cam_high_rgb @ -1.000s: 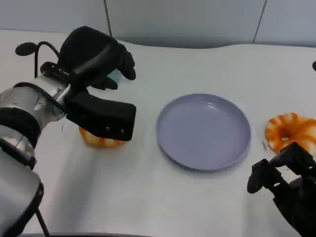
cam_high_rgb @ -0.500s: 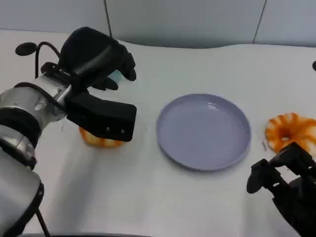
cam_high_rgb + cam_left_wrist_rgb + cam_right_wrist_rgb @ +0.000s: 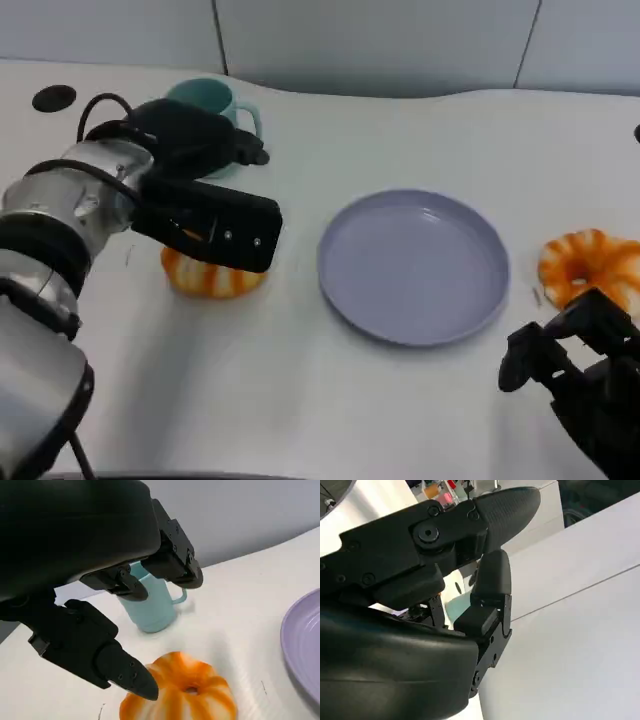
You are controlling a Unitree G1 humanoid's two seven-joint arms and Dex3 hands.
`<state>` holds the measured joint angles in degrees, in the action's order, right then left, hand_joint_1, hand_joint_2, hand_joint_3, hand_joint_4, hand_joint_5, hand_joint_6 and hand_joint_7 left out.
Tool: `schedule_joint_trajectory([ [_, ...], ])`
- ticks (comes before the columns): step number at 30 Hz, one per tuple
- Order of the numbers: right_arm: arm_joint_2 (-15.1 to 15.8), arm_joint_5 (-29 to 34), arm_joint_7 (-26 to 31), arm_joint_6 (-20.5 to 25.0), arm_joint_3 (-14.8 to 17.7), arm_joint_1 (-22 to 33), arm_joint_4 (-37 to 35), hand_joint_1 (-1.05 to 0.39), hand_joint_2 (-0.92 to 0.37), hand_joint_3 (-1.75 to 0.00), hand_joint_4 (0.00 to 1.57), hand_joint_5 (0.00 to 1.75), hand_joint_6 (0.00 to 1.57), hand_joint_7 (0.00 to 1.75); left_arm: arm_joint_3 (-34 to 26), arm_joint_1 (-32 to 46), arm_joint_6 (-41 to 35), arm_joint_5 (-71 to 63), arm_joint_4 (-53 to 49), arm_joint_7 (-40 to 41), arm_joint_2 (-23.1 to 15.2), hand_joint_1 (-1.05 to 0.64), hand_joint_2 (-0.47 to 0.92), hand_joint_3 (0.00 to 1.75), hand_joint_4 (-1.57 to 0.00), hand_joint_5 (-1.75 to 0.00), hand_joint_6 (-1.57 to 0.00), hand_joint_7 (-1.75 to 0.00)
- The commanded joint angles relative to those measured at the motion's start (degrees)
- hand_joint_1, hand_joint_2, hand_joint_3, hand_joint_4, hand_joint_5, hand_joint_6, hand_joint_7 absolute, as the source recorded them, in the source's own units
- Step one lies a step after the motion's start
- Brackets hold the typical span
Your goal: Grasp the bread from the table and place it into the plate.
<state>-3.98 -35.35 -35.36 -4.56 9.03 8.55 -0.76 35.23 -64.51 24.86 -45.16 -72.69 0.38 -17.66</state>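
- Since 1 second earlier, the left hand had dropped lower over the bread, uncovering a teal mug behind it that it had hidden before.
- The left hand was spread open, thumb on one side and fingers on the other, hovering above the bread; whether any part touched it could not be told.
- The bread lay on the white table, left of the plate and apart from it: a rounded orange-and-white striped ring with a small central dimple and a glossy surface.
- The plate was unchanged: round, shallow, smooth lavender, with a raised rim and nothing in it.
- A 2nd striped ring of bread sat near the table's right edge, just beyond the right hand.
- The right hand had not moved; its black fingers were curled in, holding nothing.
- The mug was smooth, with 1 loop handle.
- No writing was legible anywhere.
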Motion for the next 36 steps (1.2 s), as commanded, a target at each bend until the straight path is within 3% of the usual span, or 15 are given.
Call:
schedule_joint_trajectory([
  [1,0.73,-0.48,-0.08,-0.23,0.73,0.15,0.4,-0.57,-0.92,-0.06,0.61,1.7,0.7,1.21,-0.4,-1.12,-0.43,0.6,0.91,-1.28,-0.95,-0.42,0.66,0.01,-0.47,0.0,-0.42,0.0],
  [21,0.73,-0.48,-0.09,-0.23,0.73,0.15,0.4,-0.57,-0.92,-0.06,0.61,1.69,0.7,1.2,-0.34,-1.05,-0.56,0.71,1.11,-1.38,-0.99,-0.42,0.66,0.0,-0.47,0.0,-0.42,0.0],
  [24,0.59,0.11,0.25,-0.61,0.52,0.53,0.72,-0.57,-0.92,-0.06,0.62,1.7,0.71,1.2,0.1,-1.34,-1.16,0.5,0.12,-4.45,-0.93,-0.59,0.68,0.01,-0.4,-0.01,-0.37,-0.01],
  [27,0.57,0.18,0.3,-0.65,0.49,0.58,0.77,-0.57,-0.92,-0.06,0.61,1.71,0.71,1.21,0.05,-1.35,-1.3,0.5,0.15,-5.11,-0.94,-0.63,0.68,0.01,-0.39,-0.01,-0.36,0.0],
  [33,0.58,0.18,0.31,-0.65,0.48,0.59,0.79,-0.57,-0.92,-0.06,0.61,1.71,0.7,1.21,0.0,-1.33,-1.36,0.51,0.23,-5.26,-0.95,-0.63,0.69,0.0,-0.39,-0.01,-0.36,0.0],
  [36,0.71,0.13,0.17,-0.49,0.4,1.0,1.17,-0.57,-0.92,-0.07,0.6,1.72,0.7,1.22,-0.04,-0.63,-1.23,0.52,0.11,-4.17,-0.74,-0.54,0.66,0.0,-0.39,-0.01,-0.36,0.0],
])
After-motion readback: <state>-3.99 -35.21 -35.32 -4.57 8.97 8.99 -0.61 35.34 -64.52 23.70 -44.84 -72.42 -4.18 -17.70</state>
